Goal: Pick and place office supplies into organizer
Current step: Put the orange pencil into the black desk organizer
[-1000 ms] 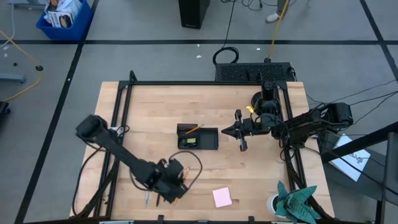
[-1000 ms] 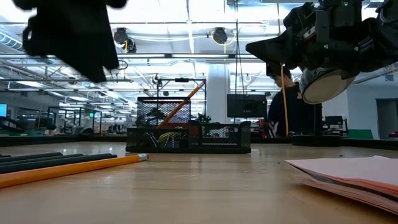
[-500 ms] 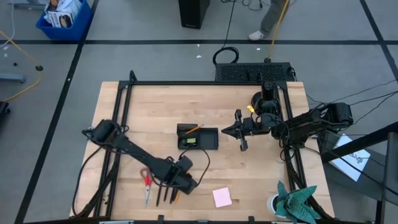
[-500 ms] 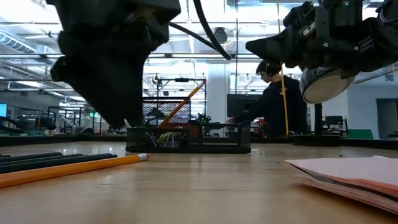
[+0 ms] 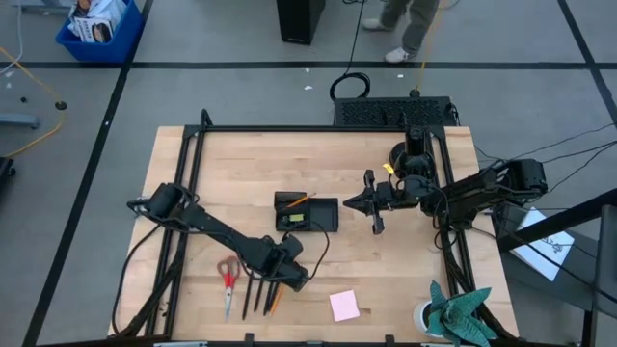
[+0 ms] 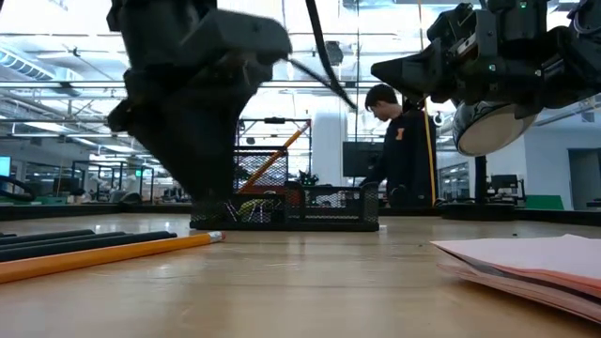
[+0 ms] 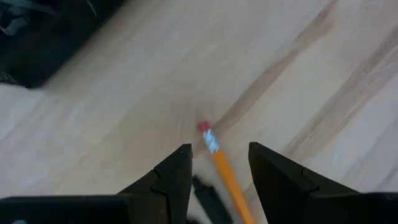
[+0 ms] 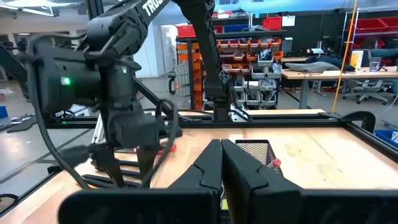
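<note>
The left gripper (image 5: 286, 280) is positioned low over the front part of the light wooden tabletop (image 5: 241, 173), above the upper ends of the supplies lying there. In the left wrist view its two dark fingers (image 7: 171, 180) stand apart with nothing between them; the eraser end of an orange pencil (image 7: 217, 165) lies on the wood in the gap, and no contact with either finger can be seen. The end of a thin dark pen (image 7: 208, 193) shows just beside the pencil.

In the high view, the red-handled scissors (image 5: 228, 281) lie near the front left of the tabletop. Just to their right lie the dark pens (image 5: 249, 297) and the orange pencil (image 5: 273, 303), side by side. The pale pink square sticky-note pad (image 5: 344, 306) lies apart from them, further right along the front edge.

The small black rectangular mesh organizer (image 5: 307, 213) stands at the centre of the tabletop. One orange pencil (image 5: 299, 199) leans tilted in its rear left compartment.

The right gripper (image 5: 351, 203) hangs above the tabletop just to the right of the organizer, fingers pressed together and empty.

A green-leafed plant in a white pot (image 5: 451, 314) stands at the front right corner. A person (image 6: 399, 145) is visible in the room behind the tabletop.
</note>
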Motion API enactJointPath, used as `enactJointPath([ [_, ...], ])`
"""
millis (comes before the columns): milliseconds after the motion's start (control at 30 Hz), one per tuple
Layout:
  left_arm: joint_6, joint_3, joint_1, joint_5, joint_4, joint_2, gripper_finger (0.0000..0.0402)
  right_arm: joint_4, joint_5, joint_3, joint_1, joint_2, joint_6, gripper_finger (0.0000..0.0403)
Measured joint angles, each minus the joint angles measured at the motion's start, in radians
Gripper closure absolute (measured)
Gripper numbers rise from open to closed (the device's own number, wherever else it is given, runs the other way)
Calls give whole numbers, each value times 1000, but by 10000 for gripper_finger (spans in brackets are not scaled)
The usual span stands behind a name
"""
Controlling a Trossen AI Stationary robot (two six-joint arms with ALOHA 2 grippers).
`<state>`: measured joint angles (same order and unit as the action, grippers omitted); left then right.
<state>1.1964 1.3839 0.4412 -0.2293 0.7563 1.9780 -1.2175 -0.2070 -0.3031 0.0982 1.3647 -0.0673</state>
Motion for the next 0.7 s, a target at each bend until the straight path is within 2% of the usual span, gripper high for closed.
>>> enactJointPath([
  [267,-20,0,0,45,-13,65,238,3,0,0,0,0,0,403],
  [700,-86,3,2,62,-26,99,241,3,0,0,0,0,0,403],
])
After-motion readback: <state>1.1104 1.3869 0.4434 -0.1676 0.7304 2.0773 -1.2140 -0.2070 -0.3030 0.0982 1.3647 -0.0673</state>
